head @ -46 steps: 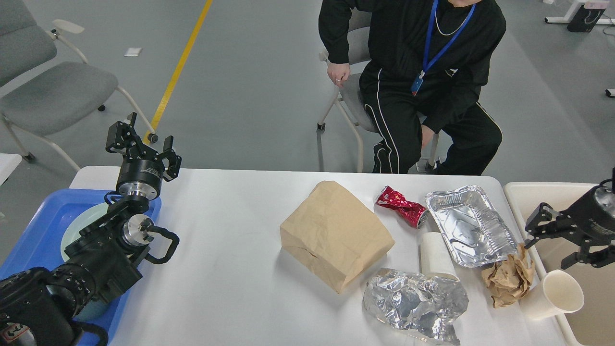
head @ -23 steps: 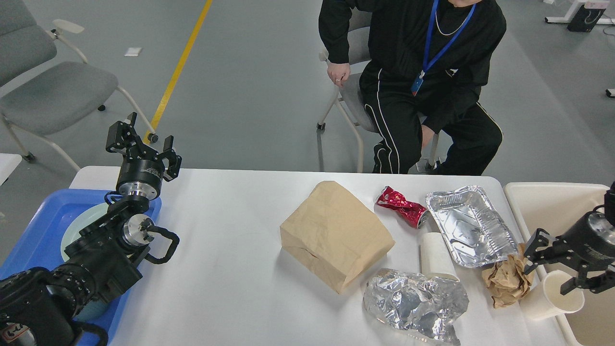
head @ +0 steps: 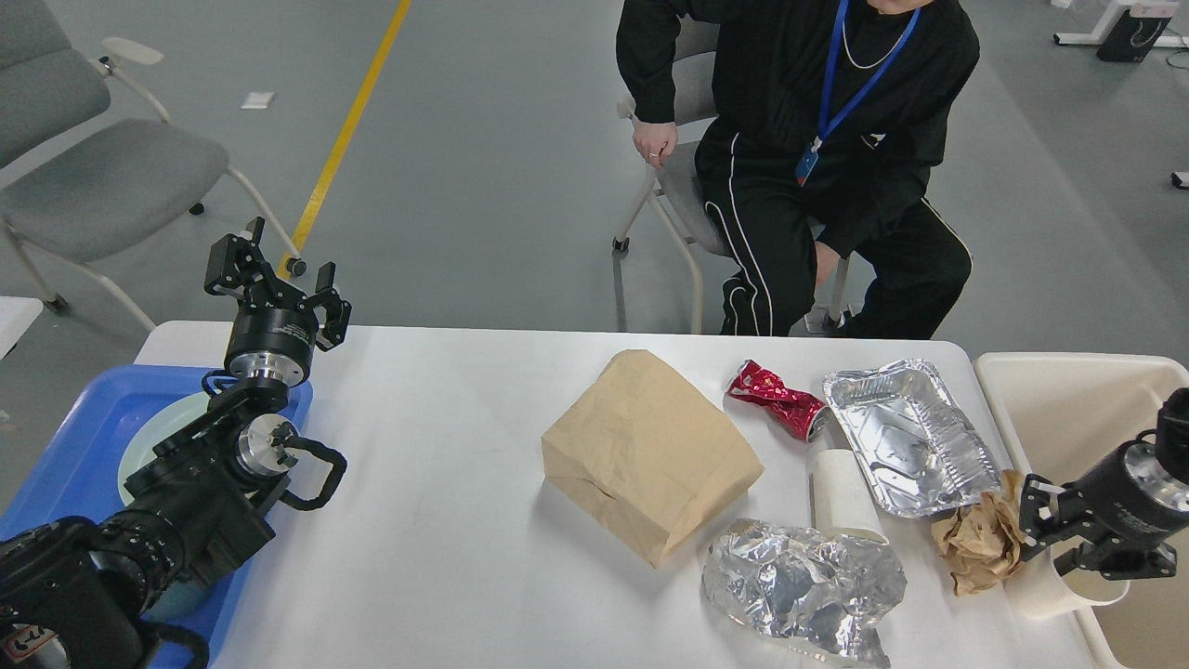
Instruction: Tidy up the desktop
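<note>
The white desktop (head: 446, 502) holds a brown paper bag (head: 650, 455), a crushed red can (head: 778, 400), a foil tray (head: 906, 437), a white paper cup on its side (head: 841, 492), crumpled foil (head: 799, 581) and crumpled brown paper (head: 980, 544). A second paper cup (head: 1045, 595) lies at the right edge. My right gripper (head: 1059, 539) is low over this cup's mouth, its fingers closing on the rim. My left gripper (head: 274, 283) is open and empty, raised at the table's far left corner.
A blue tray (head: 65, 446) with a pale plate (head: 149, 437) sits at the left under my left arm. A beige bin (head: 1068, 372) stands beside the table's right edge. A seated person (head: 817, 186) is behind the table, and a grey chair (head: 102, 177) is at far left.
My right gripper has come down and slightly left from above the bin onto the paper cup at the right edge. The left arm has not moved.
</note>
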Robot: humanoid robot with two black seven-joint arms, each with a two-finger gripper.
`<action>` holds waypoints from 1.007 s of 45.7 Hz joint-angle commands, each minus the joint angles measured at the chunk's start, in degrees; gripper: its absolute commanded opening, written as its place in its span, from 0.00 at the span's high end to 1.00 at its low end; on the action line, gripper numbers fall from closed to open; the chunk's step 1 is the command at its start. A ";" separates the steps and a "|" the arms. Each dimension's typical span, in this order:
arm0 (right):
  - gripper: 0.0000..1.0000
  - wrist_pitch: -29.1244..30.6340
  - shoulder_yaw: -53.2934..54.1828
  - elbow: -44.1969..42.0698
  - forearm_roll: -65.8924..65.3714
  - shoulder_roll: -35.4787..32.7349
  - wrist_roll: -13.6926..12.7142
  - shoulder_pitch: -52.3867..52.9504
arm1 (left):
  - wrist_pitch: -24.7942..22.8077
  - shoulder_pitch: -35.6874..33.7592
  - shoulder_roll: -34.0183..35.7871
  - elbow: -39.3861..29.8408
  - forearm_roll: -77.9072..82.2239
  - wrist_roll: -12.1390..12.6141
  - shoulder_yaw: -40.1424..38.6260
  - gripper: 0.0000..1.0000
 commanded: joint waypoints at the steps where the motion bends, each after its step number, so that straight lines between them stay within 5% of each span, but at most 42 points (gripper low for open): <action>1: 1.00 0.20 -0.03 0.18 0.00 -0.03 0.00 -0.53 | 0.00 0.00 0.00 0.06 0.00 0.00 0.00 0.04; 23: 1.00 0.38 -1.17 0.01 -0.88 -4.33 0.00 2.45 | 0.00 0.00 0.00 0.06 0.00 0.00 0.00 0.04; 46: 1.00 2.66 -2.14 -0.87 -5.10 -10.05 0.00 31.18 | 0.00 0.00 0.00 0.06 0.00 0.00 0.00 0.04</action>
